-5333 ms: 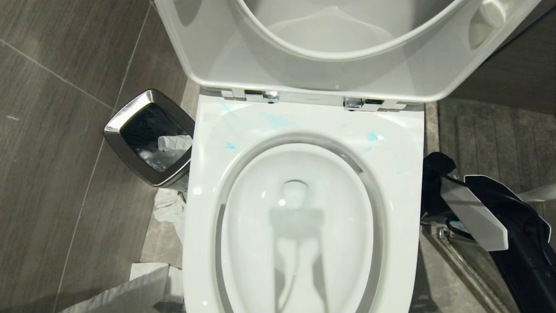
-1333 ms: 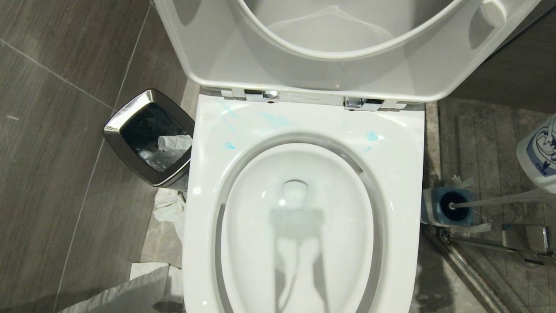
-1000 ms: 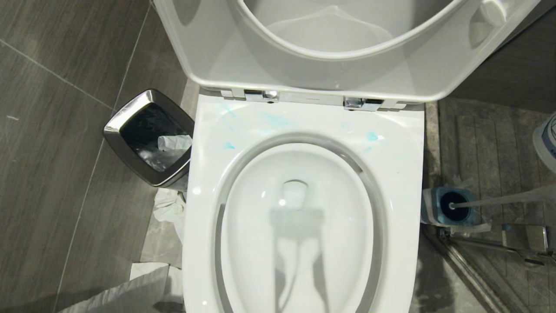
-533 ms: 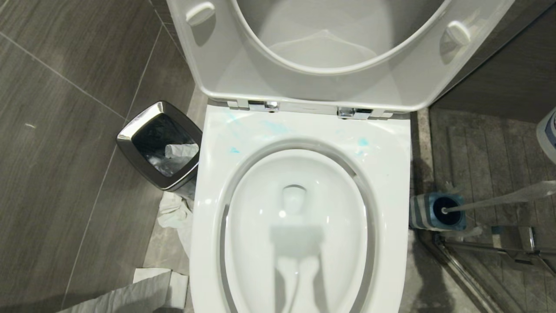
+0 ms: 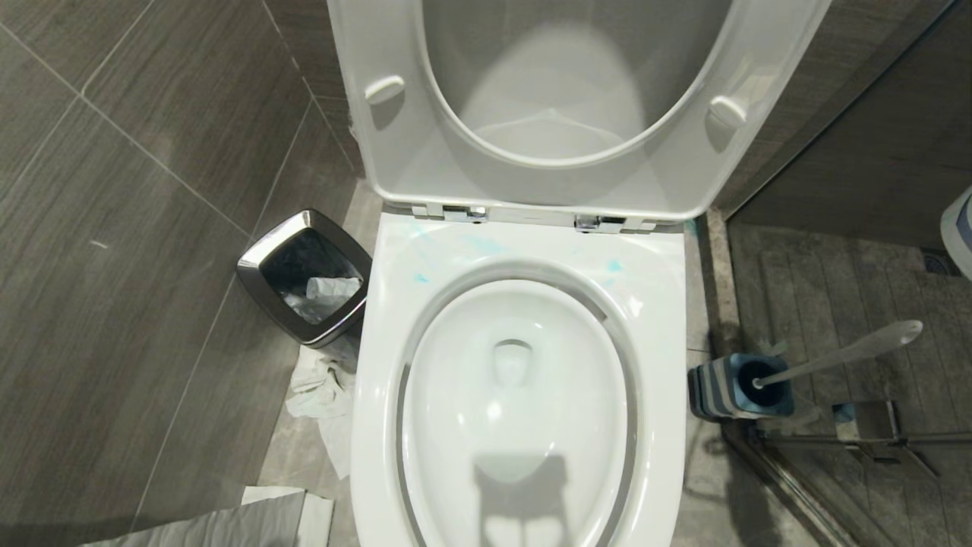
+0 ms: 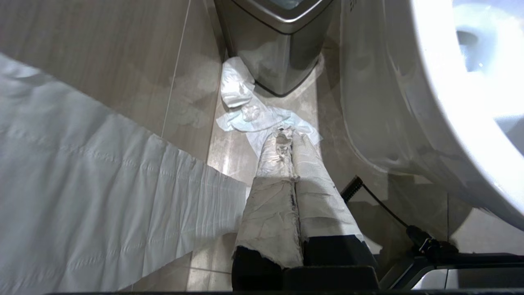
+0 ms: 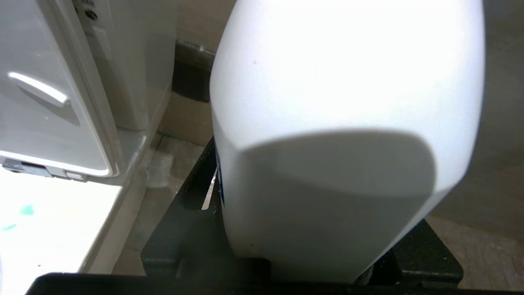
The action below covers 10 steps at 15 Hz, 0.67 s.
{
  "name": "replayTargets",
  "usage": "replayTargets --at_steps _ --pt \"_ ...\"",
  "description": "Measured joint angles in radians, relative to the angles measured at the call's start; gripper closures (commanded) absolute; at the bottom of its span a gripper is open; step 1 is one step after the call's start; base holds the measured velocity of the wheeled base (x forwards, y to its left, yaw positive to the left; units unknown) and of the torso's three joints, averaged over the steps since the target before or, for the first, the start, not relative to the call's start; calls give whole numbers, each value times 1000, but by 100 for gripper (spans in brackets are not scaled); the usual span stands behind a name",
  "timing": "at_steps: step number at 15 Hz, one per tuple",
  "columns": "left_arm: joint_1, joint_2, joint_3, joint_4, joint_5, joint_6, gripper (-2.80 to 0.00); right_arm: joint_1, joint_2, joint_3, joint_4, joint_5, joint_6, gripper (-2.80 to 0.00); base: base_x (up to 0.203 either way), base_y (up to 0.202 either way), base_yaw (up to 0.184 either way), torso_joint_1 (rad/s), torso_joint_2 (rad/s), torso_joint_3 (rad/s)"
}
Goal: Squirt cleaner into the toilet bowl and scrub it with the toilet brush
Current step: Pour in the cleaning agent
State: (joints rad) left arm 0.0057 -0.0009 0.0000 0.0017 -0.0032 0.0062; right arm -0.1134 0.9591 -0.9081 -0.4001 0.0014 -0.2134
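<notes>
The white toilet bowl (image 5: pixel 662 357) stands open in the middle of the head view. Pale blue cleaner (image 5: pixel 612 266) is smeared on its back rim and also shows as cleaner spots (image 7: pixel 26 210) in the right wrist view. The toilet brush (image 5: pixel 843 352) leans in its blue-and-grey holder (image 5: pixel 717 389) on the floor right of the toilet, with its handle tip pointing right. My right gripper (image 7: pixel 315 229) is shut on a white cleaner bottle (image 7: pixel 348 82). That bottle (image 5: pixel 960 228) peeks in at the right edge, above the brush. My left gripper (image 6: pixel 286 137) is shut and empty, low beside the toilet's left flank.
A steel-rimmed bin (image 5: pixel 262 270) stands left of the toilet, with crumpled tissue (image 5: pixel 323 387) on the floor beside it. A long strip of toilet paper (image 5: pixel 228 524) lies at the lower left. The lid and seat (image 5: pixel 395 152) stand raised. A metal door rail (image 5: pixel 843 438) runs behind the brush holder.
The whole head view has shifted: the toilet sits lower and smaller, and the full brush handle now shows. The bottle stays at the right edge. The right arm left the holder seconds ago.
</notes>
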Motion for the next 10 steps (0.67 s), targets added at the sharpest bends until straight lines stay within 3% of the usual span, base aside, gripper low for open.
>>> replayTargets --at_steps 10 --pt "0 0 0 0 0 0 0 2 18 35 -6 1 15 0 0 0 0 1 2 200"
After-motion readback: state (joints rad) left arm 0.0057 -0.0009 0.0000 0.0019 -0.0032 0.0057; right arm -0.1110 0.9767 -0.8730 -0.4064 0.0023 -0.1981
